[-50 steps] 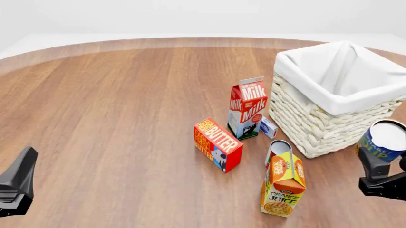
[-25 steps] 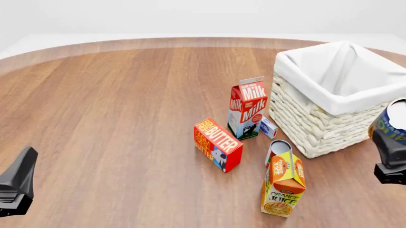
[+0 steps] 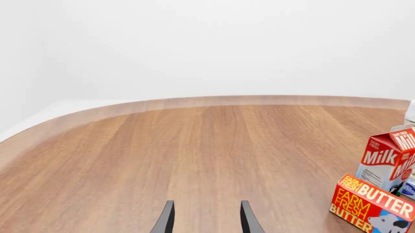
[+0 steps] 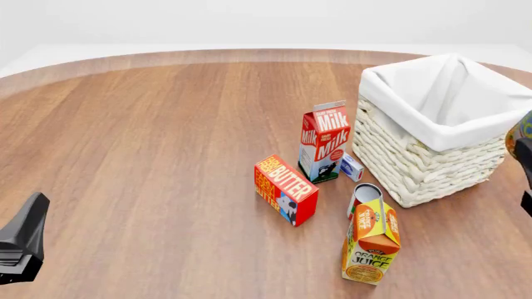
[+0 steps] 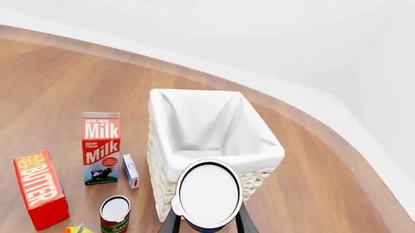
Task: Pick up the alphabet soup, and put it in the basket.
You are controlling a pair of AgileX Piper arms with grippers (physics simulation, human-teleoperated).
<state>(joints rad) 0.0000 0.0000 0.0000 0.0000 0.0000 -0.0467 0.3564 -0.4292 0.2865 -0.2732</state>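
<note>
1. The large square cream-white wicker basket [image 4: 432, 134] with a white cloth lining stands on the round wooden table [image 4: 166, 149], and everything else is placed from it
2. The right gripper [image 5: 207, 224] pinches the small alphabet soup tin [image 5: 209, 195] between its two dark fingers; the tin's silvery-white top faces the wrist camera, raised off the table just in front of the basket's near wall
3. In the front view only a sliver of that tin [image 4: 525, 132] and gripper shows at the picture's edge, just right of the basket
4. The red-and-white milk carton [image 4: 323, 142] stands upright just left of the basket, with a small blue-and-white box [image 4: 352, 167] between them
5. The red butter box [image 4: 285, 189] lies further left of the basket, nearer the arms
6. A red-labelled can [image 4: 364, 196] and an orange juice carton [image 4: 372, 240] stand in front of the basket's near left corner
7. The left gripper [image 3: 206, 219] hangs well left of the basket, fingers spread and holding nothing
</note>
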